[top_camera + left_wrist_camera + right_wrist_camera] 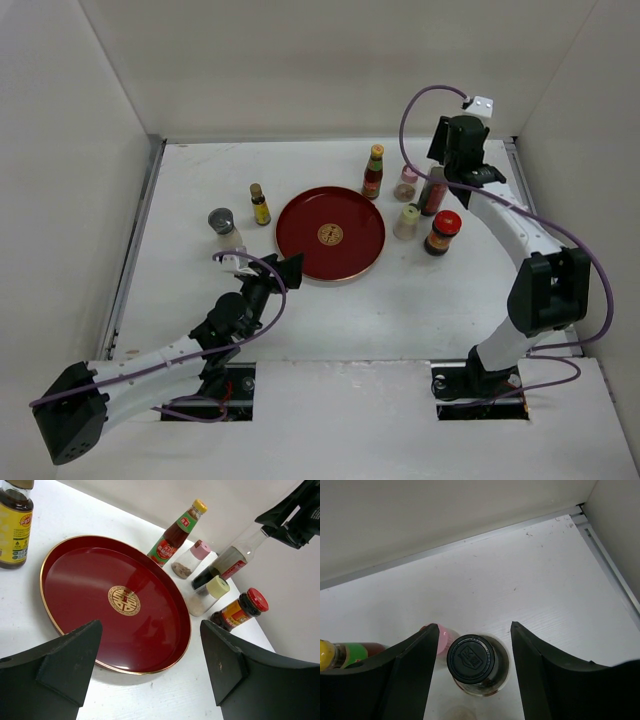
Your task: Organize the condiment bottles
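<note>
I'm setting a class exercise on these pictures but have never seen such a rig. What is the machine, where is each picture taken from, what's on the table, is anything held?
Two robot arms, bolted at the near edge of a table. One picture looks down from above; the others are from wrist cameras, whose black wedges are that arm's jaws. On it sits an empty red tray. Left of it: a grey-lidded jar and yellow-labelled bottle. Right of it: a red sauce bottle, pink-lidded shaker, pale-lidded shaker, red-lidded jar and tall black-capped bottle. The jaws of the right arm straddle that bottle's cap without touching; the jaws of the left arm stand open. Nothing is held.
</note>
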You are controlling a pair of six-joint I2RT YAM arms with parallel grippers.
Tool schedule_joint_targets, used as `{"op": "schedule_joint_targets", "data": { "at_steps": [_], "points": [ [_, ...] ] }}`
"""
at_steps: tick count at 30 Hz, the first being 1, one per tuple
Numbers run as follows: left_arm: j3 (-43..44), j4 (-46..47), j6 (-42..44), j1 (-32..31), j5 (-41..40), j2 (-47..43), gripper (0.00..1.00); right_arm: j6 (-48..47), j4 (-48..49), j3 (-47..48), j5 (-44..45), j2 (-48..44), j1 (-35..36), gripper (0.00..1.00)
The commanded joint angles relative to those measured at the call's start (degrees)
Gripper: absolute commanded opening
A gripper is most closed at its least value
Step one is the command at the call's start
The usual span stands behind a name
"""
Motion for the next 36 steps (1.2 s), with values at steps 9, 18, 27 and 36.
{"op": "schedule_joint_targets", "data": {
  "at_steps": [9, 18, 27, 36],
  "points": [
    [0.35, 3.06, -0.69, 0.29, -0.36, 1.37, 0.79, 1.33, 2.40, -1.96, 1.38, 0.35, 1.06, 0.52],
    [0.17, 2.97, -0.87, 0.29, -0.36, 0.93, 0.79, -0.42, 8.01, -2.05, 5.41, -2.80, 2.11, 0.21],
    [0.00, 3.32, -1.13, 0.38, -0.54, 1.28, 0.79, -8.42, 10.66, 3.65, 10.70, -12.38, 2.29, 0.18],
    [-0.44, 2.88, -1.75, 0.99, -2.12, 0.67, 0.76, -13.35, 9.69, 7.26, 11.49, -18.89, 13.34, 0.19]
  ]
}}
